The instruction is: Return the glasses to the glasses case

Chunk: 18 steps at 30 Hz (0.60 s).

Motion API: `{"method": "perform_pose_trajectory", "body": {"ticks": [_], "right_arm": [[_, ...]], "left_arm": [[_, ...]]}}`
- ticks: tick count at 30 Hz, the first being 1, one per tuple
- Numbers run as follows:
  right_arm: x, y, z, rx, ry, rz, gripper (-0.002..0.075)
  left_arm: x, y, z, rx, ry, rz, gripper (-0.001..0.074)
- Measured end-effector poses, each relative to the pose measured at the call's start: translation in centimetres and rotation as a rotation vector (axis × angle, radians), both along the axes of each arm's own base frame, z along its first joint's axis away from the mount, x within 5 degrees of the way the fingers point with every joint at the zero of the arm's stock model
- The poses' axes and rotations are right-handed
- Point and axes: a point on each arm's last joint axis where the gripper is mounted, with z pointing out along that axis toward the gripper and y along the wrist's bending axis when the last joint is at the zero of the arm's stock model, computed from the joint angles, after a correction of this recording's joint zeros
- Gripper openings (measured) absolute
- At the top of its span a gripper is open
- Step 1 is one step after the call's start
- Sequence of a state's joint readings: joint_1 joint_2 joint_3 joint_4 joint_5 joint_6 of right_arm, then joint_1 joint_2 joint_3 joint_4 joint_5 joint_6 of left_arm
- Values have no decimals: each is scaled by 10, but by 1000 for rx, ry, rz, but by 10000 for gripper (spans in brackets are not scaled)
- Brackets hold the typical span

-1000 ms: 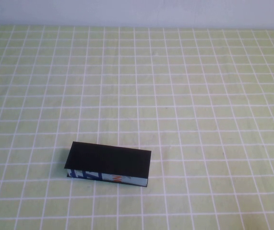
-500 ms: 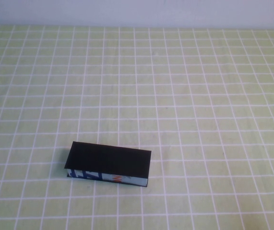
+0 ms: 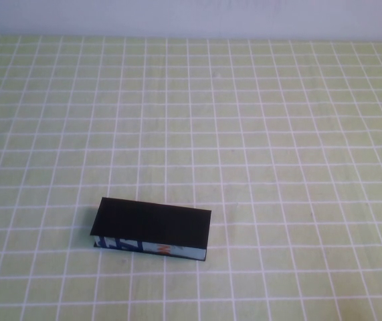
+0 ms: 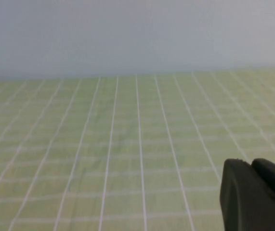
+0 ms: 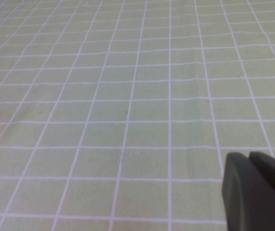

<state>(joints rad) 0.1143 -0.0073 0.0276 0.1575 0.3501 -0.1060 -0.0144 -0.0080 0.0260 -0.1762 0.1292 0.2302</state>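
Glasses case (image 3: 152,228) sits lid-down on the checked cloth (image 3: 277,134); right gripper (image 5: 257,190) hovers closed, empty; left gripper (image 4: 255,192) apparently closed too.

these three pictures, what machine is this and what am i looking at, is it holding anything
This is a two-armed table robot; each arm ends in a grasping tool. One picture comes from a raised camera looking down at the table, which has a green checked cloth. The other two come from small cameras on the arms' wrists.

On the cloth lies one thing: a black glasses case, lid closed, with a blue, white and orange printed front. No glasses can be seen.

Neither arm shows in the raised view. The left tool is the dark shape in the corner of the left wrist picture; the right tool is the same in the right wrist picture, and it is shut. Neither holds anything; both hang over bare cloth.
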Motion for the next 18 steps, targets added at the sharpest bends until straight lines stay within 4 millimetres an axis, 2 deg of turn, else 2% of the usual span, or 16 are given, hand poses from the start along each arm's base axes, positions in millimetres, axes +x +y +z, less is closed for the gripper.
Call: {"method": "perform_pose_trajectory", "body": {"ticks": [7,18], "right_arm": [[0,0,0,2,-1,0,-11],[0,0,0,2,-1,0,-11]], "left_arm": [[-4,-1,-20,9,222,-3,-2],[-4,-1,-23,-1,256,-3,-2]]}}
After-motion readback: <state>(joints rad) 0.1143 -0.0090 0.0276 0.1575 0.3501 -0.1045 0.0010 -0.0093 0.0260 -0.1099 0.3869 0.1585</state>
